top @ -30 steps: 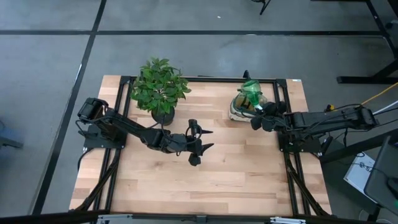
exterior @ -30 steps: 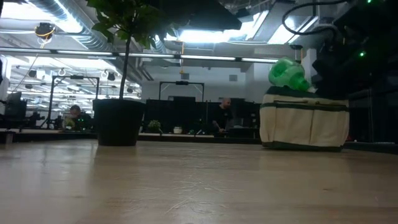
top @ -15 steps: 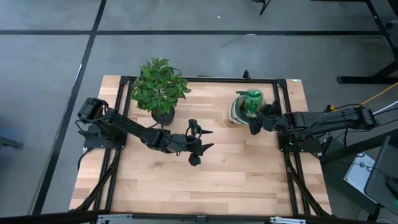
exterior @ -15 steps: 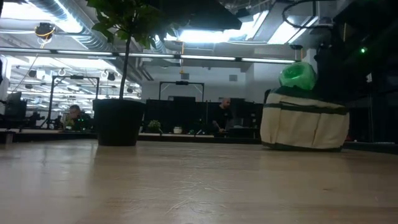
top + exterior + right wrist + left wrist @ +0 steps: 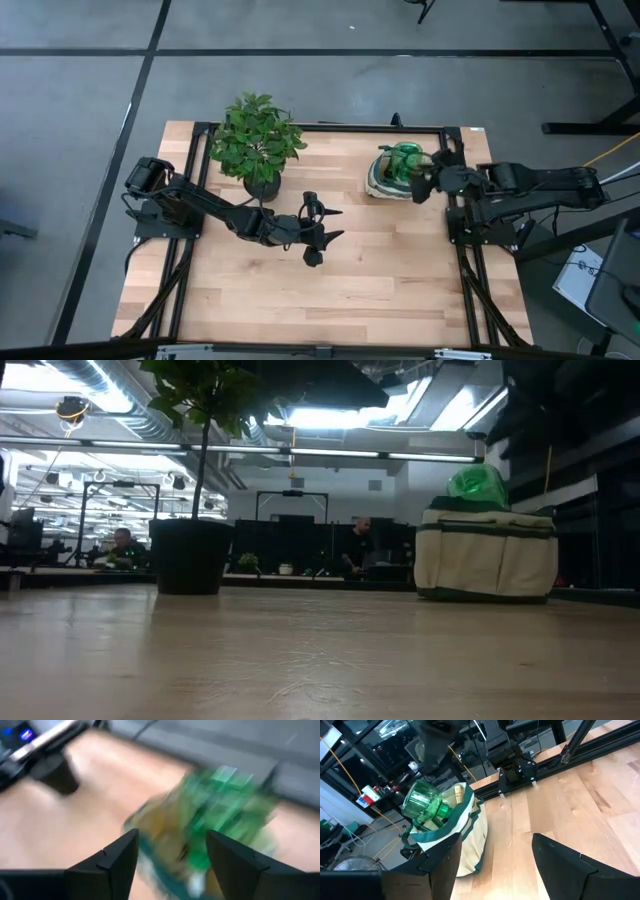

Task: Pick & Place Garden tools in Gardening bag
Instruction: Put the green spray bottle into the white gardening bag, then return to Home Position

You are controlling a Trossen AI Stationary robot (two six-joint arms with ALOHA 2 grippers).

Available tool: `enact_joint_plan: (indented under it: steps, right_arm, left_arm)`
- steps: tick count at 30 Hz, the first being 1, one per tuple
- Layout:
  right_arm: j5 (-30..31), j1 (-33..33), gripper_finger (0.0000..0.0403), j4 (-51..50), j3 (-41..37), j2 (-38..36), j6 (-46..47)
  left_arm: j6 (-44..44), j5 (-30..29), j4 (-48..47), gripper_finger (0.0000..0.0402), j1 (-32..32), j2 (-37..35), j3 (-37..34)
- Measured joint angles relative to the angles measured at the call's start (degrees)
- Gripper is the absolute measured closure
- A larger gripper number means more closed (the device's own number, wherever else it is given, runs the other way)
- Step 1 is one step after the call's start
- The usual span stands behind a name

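The cream gardening bag point(image 5: 380, 180) with green trim stands at the table's far right; it also shows in the low view point(image 5: 487, 555) and the left wrist view point(image 5: 462, 837). A translucent green spray bottle point(image 5: 405, 162) sticks out of the bag's top point(image 5: 422, 805), beside a wooden handle end point(image 5: 459, 794). My right gripper point(image 5: 422, 184) is open just right of the bag, raised, with the bottle beyond its fingers point(image 5: 172, 855). My left gripper point(image 5: 335, 224) is open above the middle of the table, pointing toward the bag point(image 5: 495, 870).
A leafy potted plant point(image 5: 256, 145) in a black pot point(image 5: 190, 556) stands at the far left-centre. Black frame rails point(image 5: 455, 250) run along the table's sides. Bare wood point(image 5: 330, 300) fills the middle and near part of the table.
My right gripper has opened and let go of the green spray bottle, then risen and drawn back toward the table's right edge. The bottle, held tilted over the bag before, has dropped into the bag and stands out of its top.
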Motion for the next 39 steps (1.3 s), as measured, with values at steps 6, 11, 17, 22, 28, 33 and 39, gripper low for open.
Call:
enact_joint_plan:
  steps: [6,11,17,22,28,33,39]
  right_arm:
    - [13.2,-2.2,0.023,4.2,-0.9,0.7,-7.2]
    - [10.5,-6.6,0.0283,5.0,-3.0,3.9,-7.3]
    - [-4.2,-9.2,0.0309,3.2,-3.7,7.8,-7.1]
    - [-7.9,-9.1,0.031,2.7,-3.8,7.6,-7.1]
    - [-6.6,-9.1,0.031,2.0,-1.3,5.5,-8.6]
    - [-11.8,-8.0,0.031,1.1,2.2,3.1,-12.9]
    - [-21.5,-4.3,0.031,0.7,2.4,0.6,-19.1]
  left_arm:
    - [0.0,0.0,0.0,0.0162,0.0,0.0,0.0]
    - [-0.4,0.0,0.7,0.0162,0.0,0.0,0.0]
    - [-0.6,0.1,0.9,0.0162,0.0,0.0,0.0]
    - [-0.6,0.1,0.9,0.0162,-0.2,0.0,0.0]
    - [-0.6,0.0,0.9,0.0162,-0.2,0.0,0.0]
    - [-0.9,0.1,1.8,0.0162,-0.1,0.0,0.0]
    - [-3.5,0.0,-4.0,0.0162,-1.0,-4.1,0.0]
